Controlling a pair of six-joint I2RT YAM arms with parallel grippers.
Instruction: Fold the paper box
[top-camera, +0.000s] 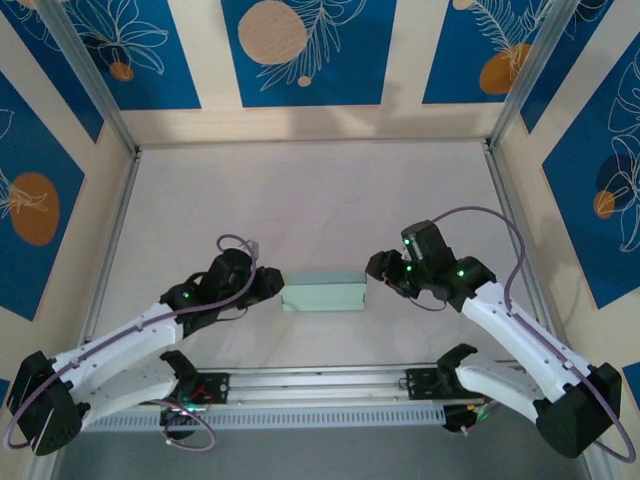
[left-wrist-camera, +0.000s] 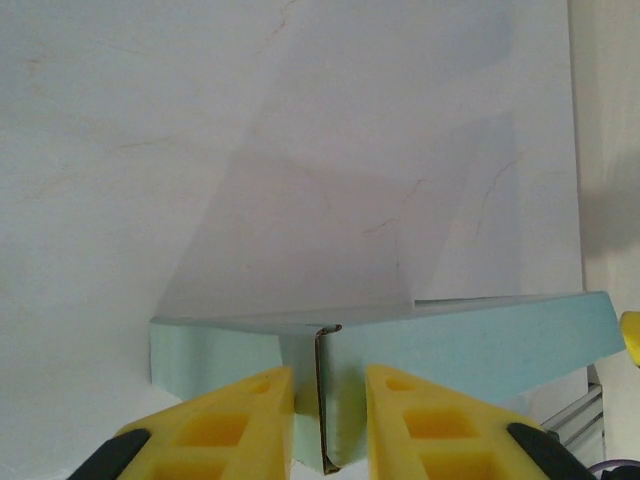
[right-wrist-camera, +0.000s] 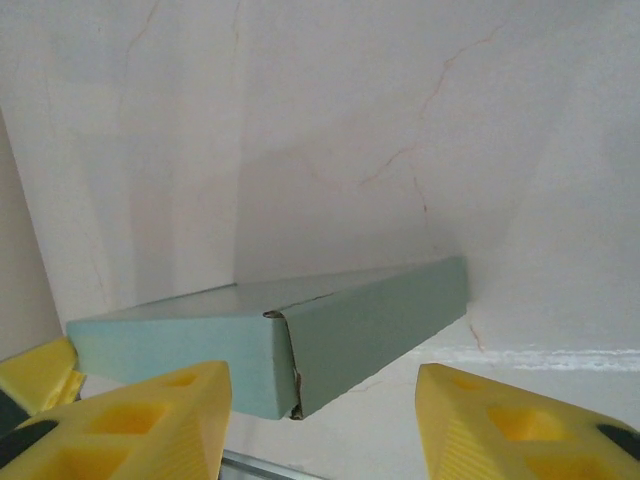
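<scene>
Two claws flank the box (top-camera: 324, 292), which lies flat and green in the middle of the table (top-camera: 300, 190), long side running across. Left claw (top-camera: 270, 284) is narrow: from its wrist view the yellow fingers (left-wrist-camera: 240, 420) sit either side of the box's end corner, right on the seam. That looks like a part-open claw, not a pinch on the box. Right claw (top-camera: 380, 268) stands wide with nothing in it, just beside the other end, the box's corner ahead of its gap. Now, handling. This reads as thin card, light and hollow, so I'd reckon it slides on that smooth top at any nudge and dents if squeezed across a broad face. Folded edges and corners are the stiff spots, so take hold there, gently. Each end shows a dark seam line, where a flap could spring open.
</scene>
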